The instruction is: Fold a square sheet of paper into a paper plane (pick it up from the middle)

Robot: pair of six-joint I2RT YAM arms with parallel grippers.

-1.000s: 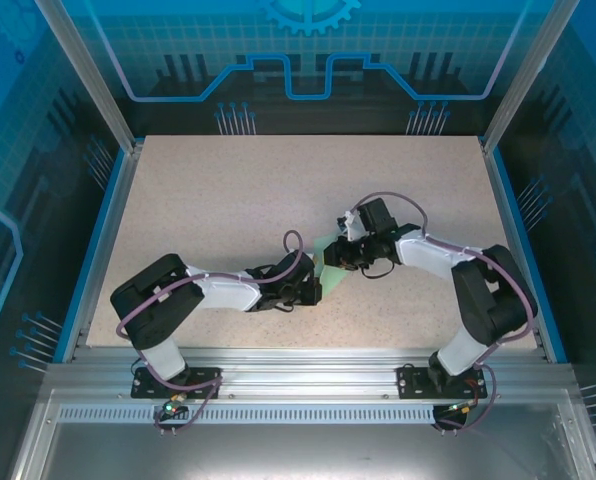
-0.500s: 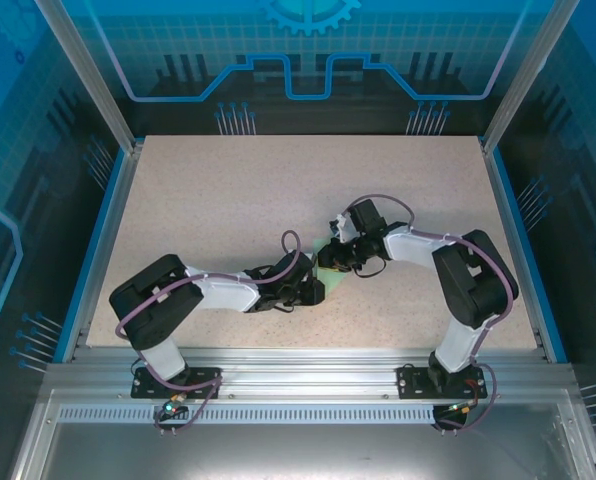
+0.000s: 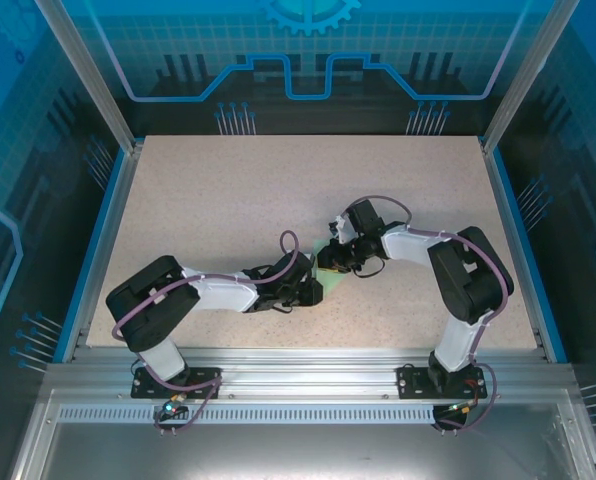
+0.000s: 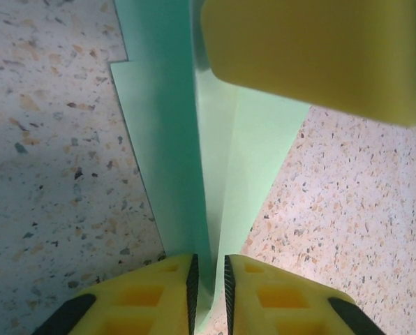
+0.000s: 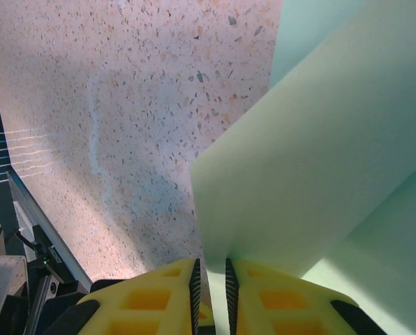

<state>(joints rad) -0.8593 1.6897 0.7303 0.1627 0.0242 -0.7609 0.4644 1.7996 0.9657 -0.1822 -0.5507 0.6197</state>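
The pale mint-green paper plane point(image 3: 332, 279) lies at the table's middle, between my two grippers. In the left wrist view the paper plane point(image 4: 243, 153) is a narrow pointed shape with a lengthwise crease and layered wings. Its raised crease runs down between the pads of my left gripper point(image 4: 208, 269), whose jaws stand almost together on it. One yellow finger point(image 4: 313, 56) of the right gripper hangs over its far end. My right gripper point(image 5: 210, 272) is part open around a lifted flap of the paper plane point(image 5: 320, 153). From above, the left gripper point(image 3: 316, 288) and right gripper point(image 3: 330, 262) nearly touch.
The speckled beige table point(image 3: 228, 200) spreads out on every side of the paper. A blue rim point(image 3: 98, 250) and metal posts border it. The left arm lies low along the near edge, and the right arm bends in from the right.
The right arm has swung its elbow and gripper a little to the left, closer to the left gripper. The left arm has barely moved.
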